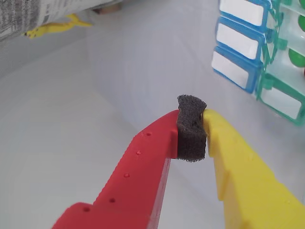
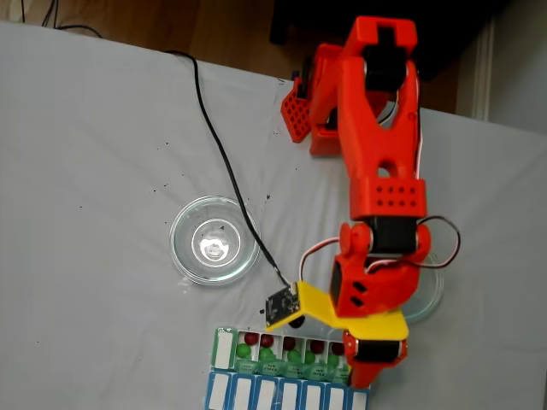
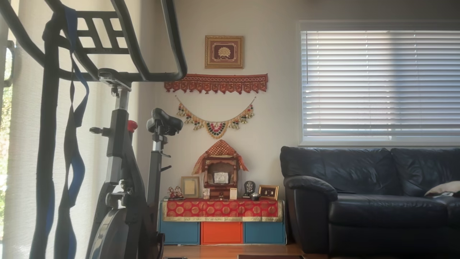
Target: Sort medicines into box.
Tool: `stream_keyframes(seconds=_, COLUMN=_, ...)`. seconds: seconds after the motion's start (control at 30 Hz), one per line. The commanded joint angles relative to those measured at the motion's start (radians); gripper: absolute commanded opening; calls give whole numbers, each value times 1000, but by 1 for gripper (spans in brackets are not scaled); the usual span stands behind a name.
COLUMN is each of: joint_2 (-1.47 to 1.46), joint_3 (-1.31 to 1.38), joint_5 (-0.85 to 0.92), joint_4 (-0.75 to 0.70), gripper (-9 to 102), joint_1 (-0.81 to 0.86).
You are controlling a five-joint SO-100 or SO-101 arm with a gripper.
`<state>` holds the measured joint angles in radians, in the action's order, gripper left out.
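Medicines [image 2: 267, 342], glossy pea-sized balls in the green-lidded box [image 2: 224, 349]: light, hard, slippery, roll-prone; pinch across the middle; end effector [image 1: 204, 125] closed on its own foam pad [image 1: 191, 128].

Pincer [image 1: 204, 121] enters from bottom edge: red finger [image 1: 143, 167] at left, yellow finger [image 1: 238, 176] at right, closed against a dark foam pad [image 1: 191, 129] between the tips. White tabletop [image 1: 95, 119] beneath. At upper right, the box [image 1: 281, 95] with green lids flipped up, green balls [image 1: 295, 57] inside; the blue-lidded row [image 1: 238, 43] adjoins it. A yellow object [image 1: 52, 27] lies at upper left.
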<state>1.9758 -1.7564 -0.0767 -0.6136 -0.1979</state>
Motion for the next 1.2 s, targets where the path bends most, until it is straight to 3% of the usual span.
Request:
stream_keyframes(seconds=0.0, joint_2=-8, joint_3=35, joint_5=28, joint_4=55, gripper=1, joint_1=-11)
stream_keyframes(seconds=0.23, joint_2=-97, joint_3=17, joint_5=38, joint_4=140, gripper=1, joint_1=-28)
stream_keyframes(seconds=0.7, joint_2=-184, joint_3=20, joint_5=54, joint_4=146, gripper=1, joint_1=-20)
stream_keyframes(seconds=1.17, joint_2=-229, joint_3=132, joint_5=54, joint_4=-149, gripper=1, joint_1=-6)
